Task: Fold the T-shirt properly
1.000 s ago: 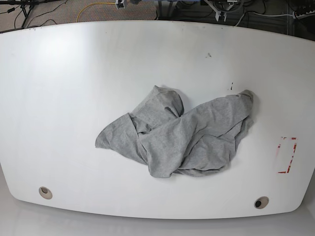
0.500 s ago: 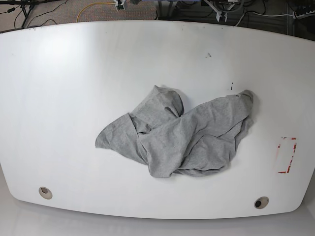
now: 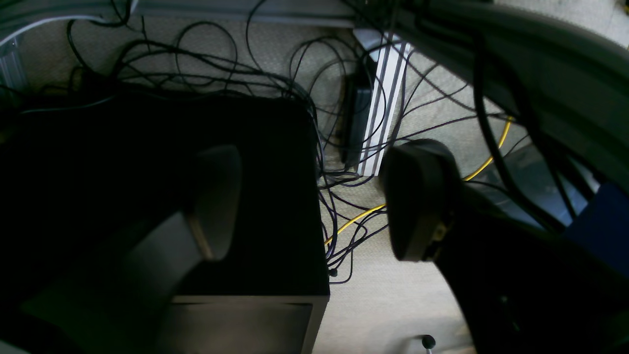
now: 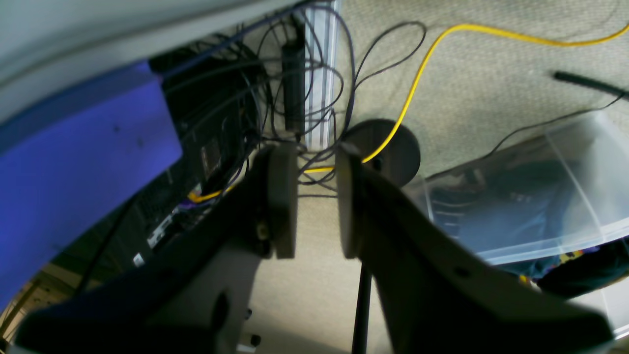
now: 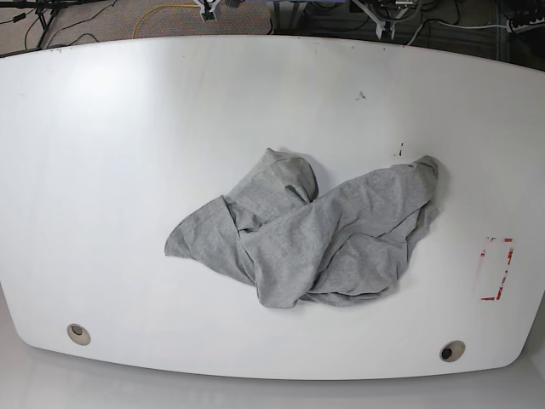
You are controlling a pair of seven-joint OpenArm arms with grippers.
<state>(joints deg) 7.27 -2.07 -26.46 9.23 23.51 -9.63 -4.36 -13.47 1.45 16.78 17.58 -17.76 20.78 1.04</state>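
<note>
the t-shirt (image 5: pixel 311 237) lies in a crumpled heap a little right of the middle of the white table (image 5: pixel 111 170), nothing touching it. one lobe reaches up toward the far edge, another runs out to the right, and a flap trails off to the left. no printing shows on the side that faces up.

neither arm is over the table. the left tool (image 3: pixel 314 201) hangs off the edge above a tangle of cables on the carpet, its jaws standing wide apart with nothing between them. the right tool (image 4: pixel 317 196) also looks down at the floor, near a yellow cable (image 4: pixel 422 64) and a clear plastic bin (image 4: pixel 540 187); its jaws stand close together with a narrow gap and hold nothing.

the step in hand looks like the first reach, so the job is to flatten before folding. it pays to find real edges first: a hem, a sleeve or the collar, not a pinch of bunched cloth in the middle, which would only lift the whole heap. two well-separated grips, one per arm, pulled gently apart and dragged across the table, should spread it. the right tool would need to open before coming down.
</note>
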